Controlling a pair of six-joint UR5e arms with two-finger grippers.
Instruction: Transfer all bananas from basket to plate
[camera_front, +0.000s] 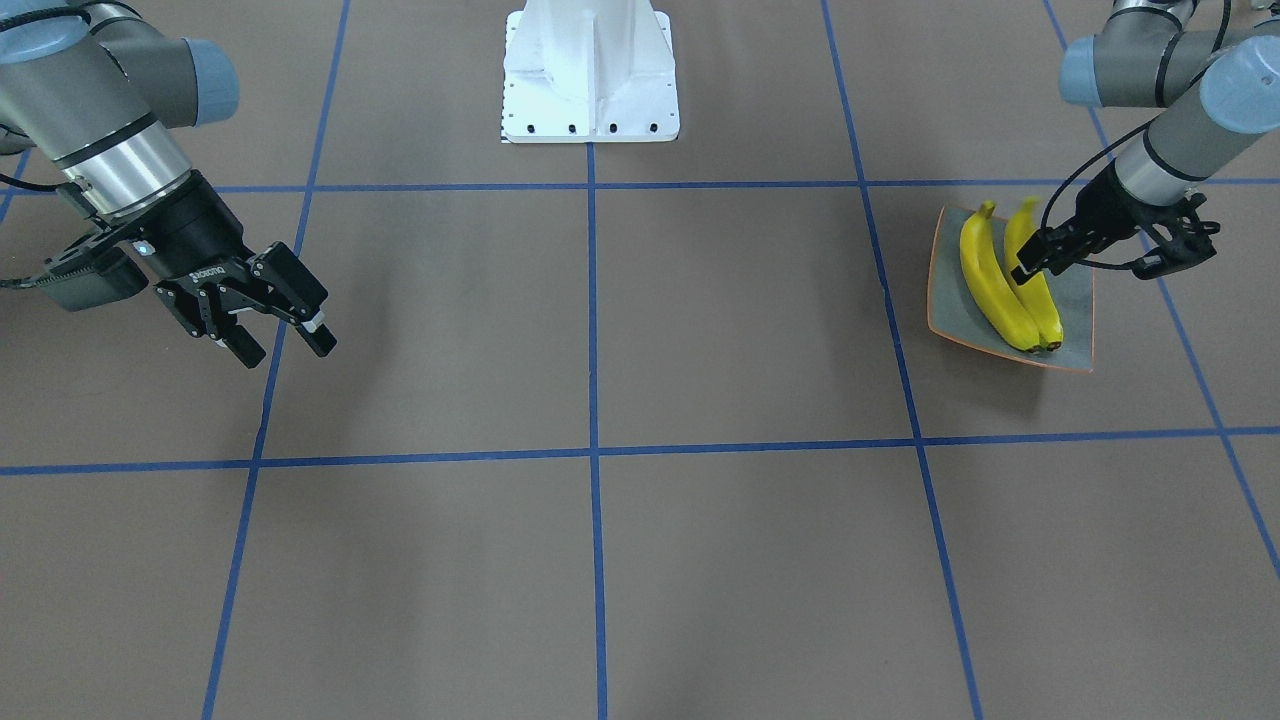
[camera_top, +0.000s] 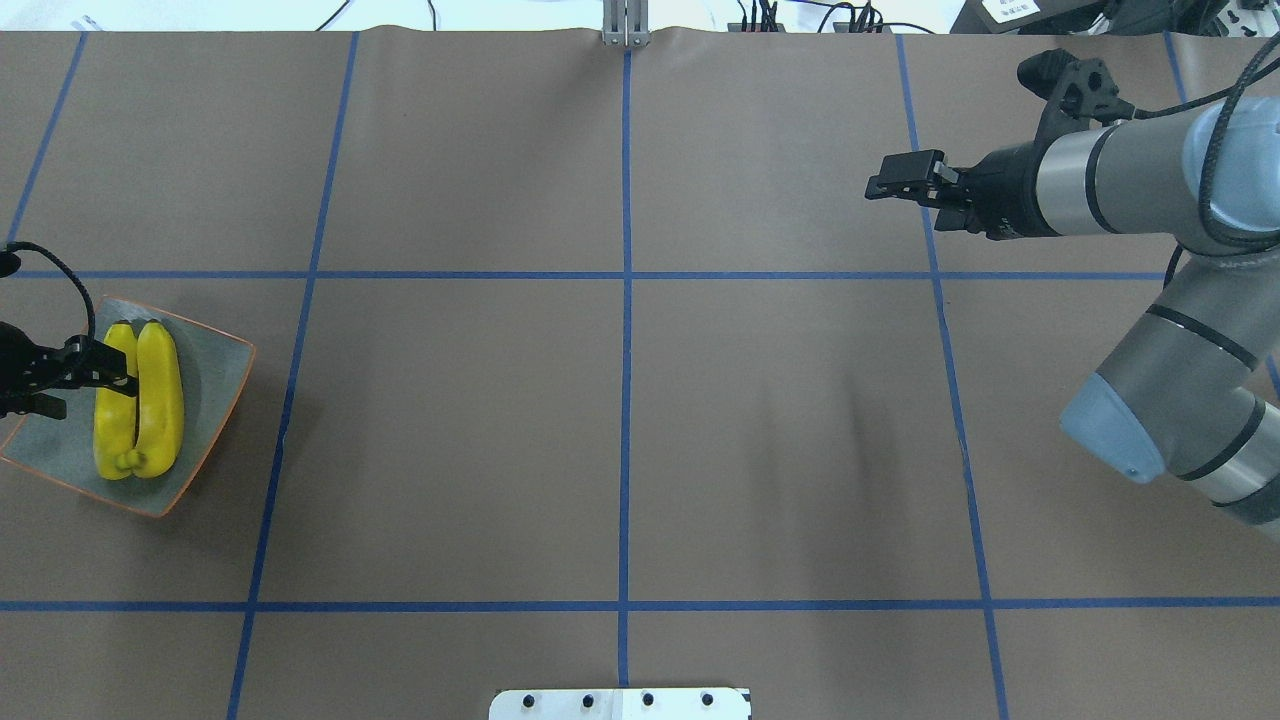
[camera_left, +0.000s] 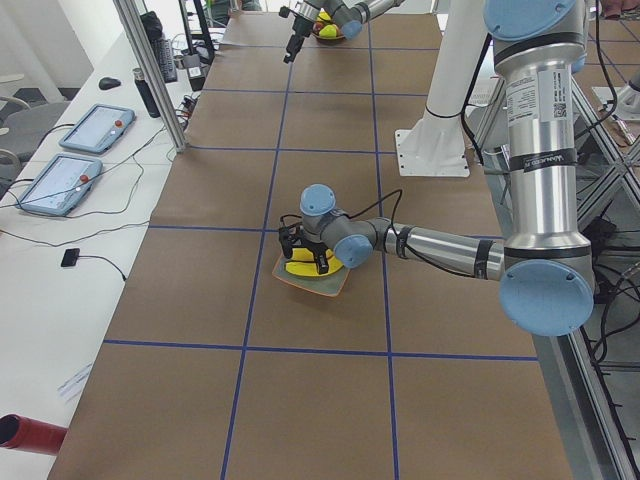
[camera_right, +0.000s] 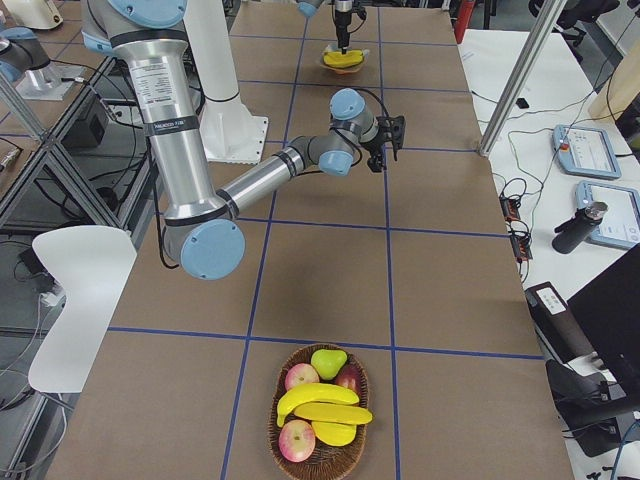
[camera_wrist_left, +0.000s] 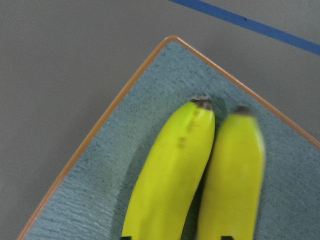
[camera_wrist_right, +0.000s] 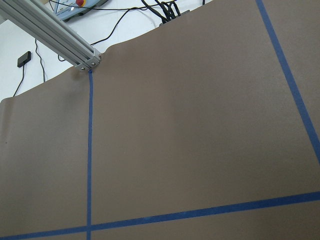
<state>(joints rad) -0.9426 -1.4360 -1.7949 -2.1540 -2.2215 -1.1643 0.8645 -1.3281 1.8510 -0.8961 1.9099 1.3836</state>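
Two yellow bananas lie side by side on the grey-green, orange-rimmed plate. They also show in the overhead view and the left wrist view. My left gripper is low over the plate. Its jaws stand apart on either side of the banana nearer the arm. My right gripper is open and empty, held above bare table at the other end. In the right side view a wicker basket holds more yellow banana.
The basket also holds apples and a green pear. The white robot base stands at the middle of one table edge. Blue tape lines grid the brown table. Tablets and cables lie on the side bench.
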